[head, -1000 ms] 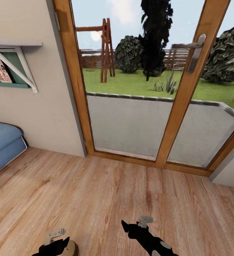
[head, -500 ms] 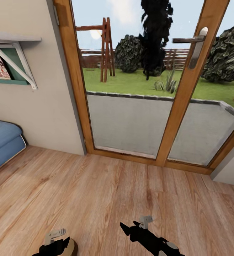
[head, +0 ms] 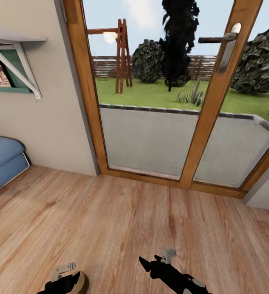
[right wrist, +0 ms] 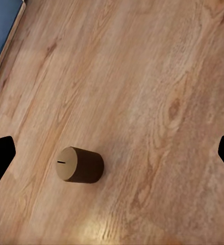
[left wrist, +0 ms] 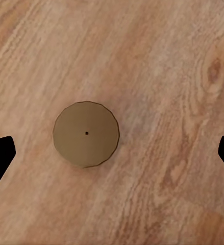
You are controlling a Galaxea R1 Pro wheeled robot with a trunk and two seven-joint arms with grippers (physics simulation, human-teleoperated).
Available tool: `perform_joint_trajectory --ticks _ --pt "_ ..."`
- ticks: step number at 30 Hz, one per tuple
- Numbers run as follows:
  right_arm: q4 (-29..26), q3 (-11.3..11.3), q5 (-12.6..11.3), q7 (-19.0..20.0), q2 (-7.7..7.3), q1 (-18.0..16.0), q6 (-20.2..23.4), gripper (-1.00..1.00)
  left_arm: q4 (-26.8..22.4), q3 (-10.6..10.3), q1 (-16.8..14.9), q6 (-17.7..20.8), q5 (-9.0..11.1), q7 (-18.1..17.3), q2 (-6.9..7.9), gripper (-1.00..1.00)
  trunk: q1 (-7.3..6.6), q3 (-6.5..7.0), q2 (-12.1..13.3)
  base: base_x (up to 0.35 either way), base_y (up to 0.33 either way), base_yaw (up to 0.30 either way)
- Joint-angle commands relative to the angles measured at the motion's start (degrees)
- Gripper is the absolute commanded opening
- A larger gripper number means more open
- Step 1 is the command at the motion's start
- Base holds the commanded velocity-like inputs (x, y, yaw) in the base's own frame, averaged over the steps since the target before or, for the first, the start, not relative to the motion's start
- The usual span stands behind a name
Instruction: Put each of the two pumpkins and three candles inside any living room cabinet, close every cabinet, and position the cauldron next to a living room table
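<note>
Left gripper (head: 65, 277): released, fingers spread wide in its wrist view, gripping nothing. Directly beneath it, between the two fingertips and clear of both, a brown candle (left wrist: 86, 133) seen end-on with the wick as a dark dot. It appears to stand on the wooden floor (head: 122, 212), though from straight above I cannot be sure it rests there. Right gripper (head: 163, 261): likewise spread and empty, hanging over bare boards, with the same candle near it in its wrist view. Change noted: in the head view the whole room has slid slightly, the door handle (head: 226, 45) sitting higher and the blue couch (head: 1, 161) and wall shelf (head: 12, 61) edging toward the left border, so the camera has moved; the arms sit at the same lower edge as before. Surroundings: a wood-framed glass door (head: 151, 139) ahead, giving onto a garden. Task standing, as judged: one candle within reach for pickup but not yet grasped.
</note>
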Motion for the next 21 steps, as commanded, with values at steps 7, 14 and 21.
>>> perform_joint_trajectory --ticks 7,14,21 --pt "0.05 0.17 -0.61 0.07 -0.06 -0.07 -0.15 1.00 -0.07 -0.13 -0.02 0.17 0.57 0.57 0.06 1.00 1.53 -1.31 -2.84 0.000 0.000 0.000" --pt "-0.60 -0.30 -0.79 0.86 0.01 -0.07 0.55 1.00 -0.07 0.00 -0.02 0.17 0.67 0.64 0.06 1.00 3.07 -2.56 -5.65 0.000 0.000 0.000" --pt "-11.66 -12.33 -3.61 2.09 0.10 -0.11 16.41 1.00 0.32 0.09 -0.02 -0.56 0.66 0.65 0.06 1.00 4.61 -3.82 -8.46 0.000 0.000 0.000"
